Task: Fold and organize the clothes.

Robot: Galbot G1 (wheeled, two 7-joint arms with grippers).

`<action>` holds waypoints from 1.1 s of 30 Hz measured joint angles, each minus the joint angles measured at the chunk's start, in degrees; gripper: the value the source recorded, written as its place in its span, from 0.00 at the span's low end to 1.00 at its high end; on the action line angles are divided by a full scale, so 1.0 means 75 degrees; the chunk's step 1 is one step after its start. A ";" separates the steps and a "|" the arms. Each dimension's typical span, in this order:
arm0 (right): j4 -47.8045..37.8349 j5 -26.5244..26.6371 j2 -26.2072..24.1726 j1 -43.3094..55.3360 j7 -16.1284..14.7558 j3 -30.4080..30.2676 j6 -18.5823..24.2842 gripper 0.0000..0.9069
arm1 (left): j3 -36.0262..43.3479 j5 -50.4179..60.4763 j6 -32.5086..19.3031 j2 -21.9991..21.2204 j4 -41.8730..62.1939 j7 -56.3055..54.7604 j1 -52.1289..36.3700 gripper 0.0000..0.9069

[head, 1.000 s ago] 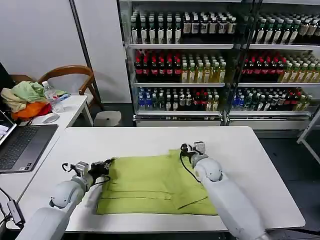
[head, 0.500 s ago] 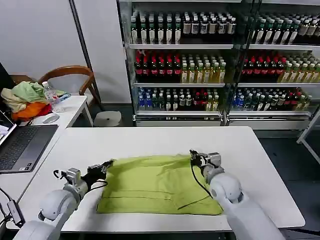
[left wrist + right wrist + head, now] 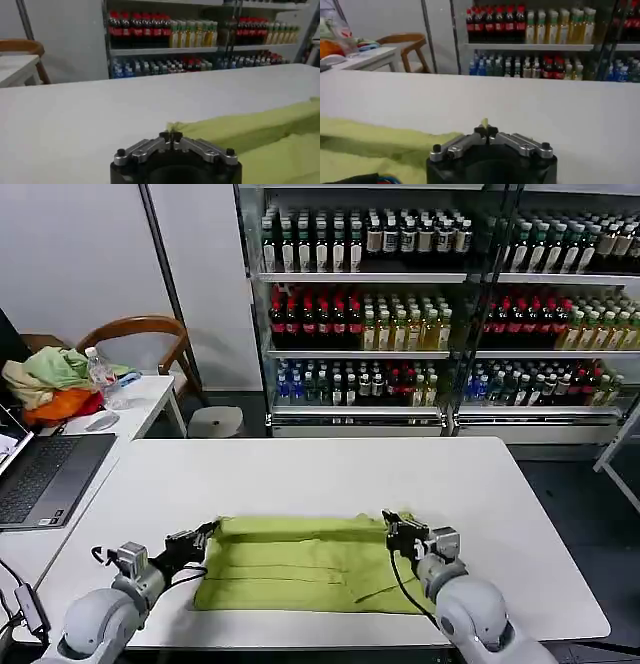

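Note:
The lime-green T-shirt [image 3: 300,569] lies on the white table [image 3: 300,474] near its front edge, its far edge doubled over toward me into a low band. My left gripper [image 3: 208,530] is shut on the shirt's far left corner [image 3: 176,128]. At the far right corner my right gripper [image 3: 390,521] is shut on the fabric, and a small tip of green [image 3: 484,123] pokes out past the closed fingers. In the left wrist view the gripper [image 3: 171,135] pinches the cloth, which trails off across the table. The right wrist view has the gripper [image 3: 486,131] with shirt fabric [image 3: 370,150] beside it.
A side table at the left holds an open laptop [image 3: 40,474], a mouse [image 3: 100,420], a water bottle [image 3: 103,379] and a heap of pale green, cream and orange garments [image 3: 50,384]. A wooden chair [image 3: 150,334] and shelves of drink bottles [image 3: 440,314] stand behind.
Both grippers have drawn back toward the table's front edge, holding the shirt's far corners. The far edge came with them and now lies folded over the rest of the shirt.

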 measured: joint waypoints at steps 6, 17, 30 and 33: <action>0.0312 -0.0050 -0.0034 -0.0327 0.0056 0.0092 -0.0017 0.00 | -0.0158 0.0027 -0.0012 0.0013 -0.0208 0.0015 0.0305 0.06; 0.0795 -0.0059 -0.0127 -0.0715 0.0134 0.0288 -0.0082 0.00 | -0.0304 0.0037 -0.0042 0.0043 -0.0370 0.0078 0.0587 0.06; 0.0900 -0.0129 -0.0073 -0.1129 0.0155 0.0299 -0.0133 0.00 | -0.0447 0.0089 -0.0102 0.0062 -0.0522 0.0123 0.0925 0.06; 0.0853 -0.0136 -0.0059 -0.1206 0.0159 0.0272 -0.0133 0.00 | -0.0514 0.0090 -0.0102 0.0101 -0.0597 0.0124 0.1059 0.06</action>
